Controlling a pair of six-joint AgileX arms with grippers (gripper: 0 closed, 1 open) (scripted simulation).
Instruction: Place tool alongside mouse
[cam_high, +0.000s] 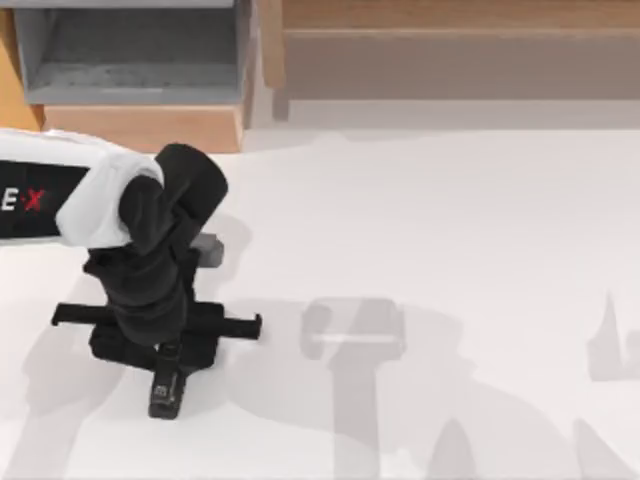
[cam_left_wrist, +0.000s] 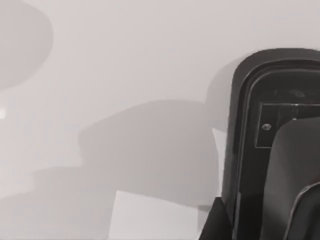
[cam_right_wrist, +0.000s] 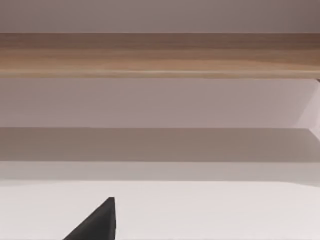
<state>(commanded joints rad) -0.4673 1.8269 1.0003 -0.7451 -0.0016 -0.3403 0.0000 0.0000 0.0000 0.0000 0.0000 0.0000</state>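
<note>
Claw (cam_high: 168, 385) of left arm sits low over black tool (cam_high: 165, 392) on white counter (cam_high: 450, 220).
Finger state unreadable; off-centre closing could nudge the tool askew beneath it.

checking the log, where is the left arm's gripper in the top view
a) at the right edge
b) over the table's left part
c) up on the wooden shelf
b: in the top view the left gripper hangs over the white table at its left, with the black tool close under the left wrist camera.
</note>
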